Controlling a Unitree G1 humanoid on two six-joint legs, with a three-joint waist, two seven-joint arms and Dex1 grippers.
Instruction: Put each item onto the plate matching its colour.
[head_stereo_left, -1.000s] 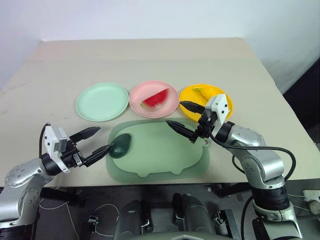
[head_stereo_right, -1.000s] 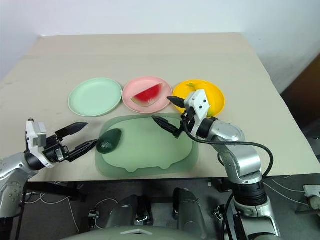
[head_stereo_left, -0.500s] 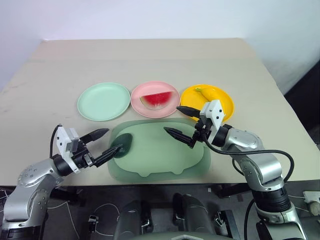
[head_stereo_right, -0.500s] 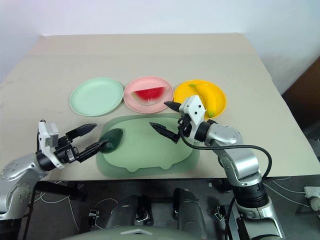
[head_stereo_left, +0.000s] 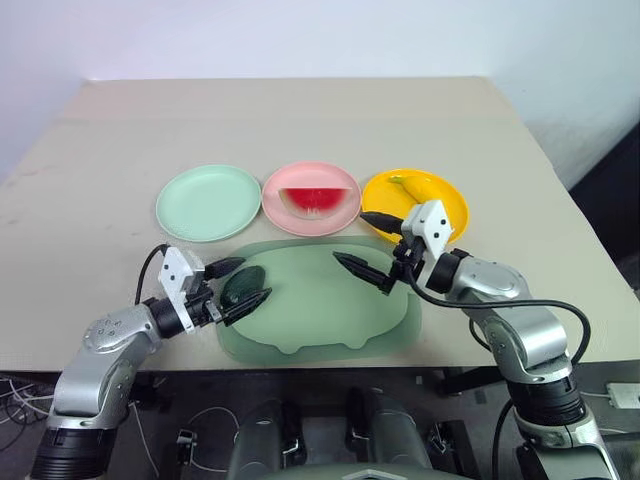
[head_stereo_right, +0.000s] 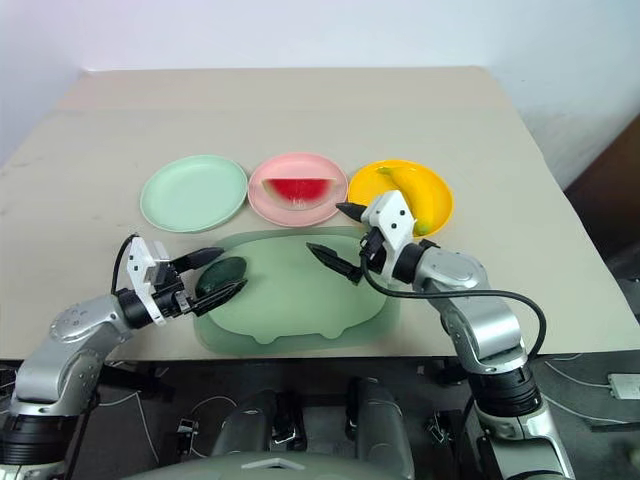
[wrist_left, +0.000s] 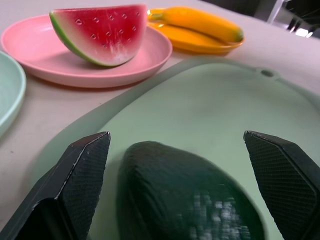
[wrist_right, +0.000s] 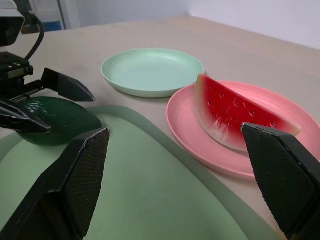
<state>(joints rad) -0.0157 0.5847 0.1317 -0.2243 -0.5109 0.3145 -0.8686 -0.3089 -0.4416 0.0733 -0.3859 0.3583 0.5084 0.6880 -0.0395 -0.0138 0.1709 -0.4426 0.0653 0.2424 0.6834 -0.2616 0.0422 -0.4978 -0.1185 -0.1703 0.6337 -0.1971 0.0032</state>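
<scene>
The dark green avocado lies on the near left part of the pale green mat, between the spread black fingers of the left gripper, which reaches in level from the left without closing on it. Beyond the mat stand the mint green plate, the pink plate bearing the watermelon wedge, and the yellow-orange plate holding the banana. The right gripper hovers wide over the mat's far right side, holding nothing. No writing is legible.
</scene>
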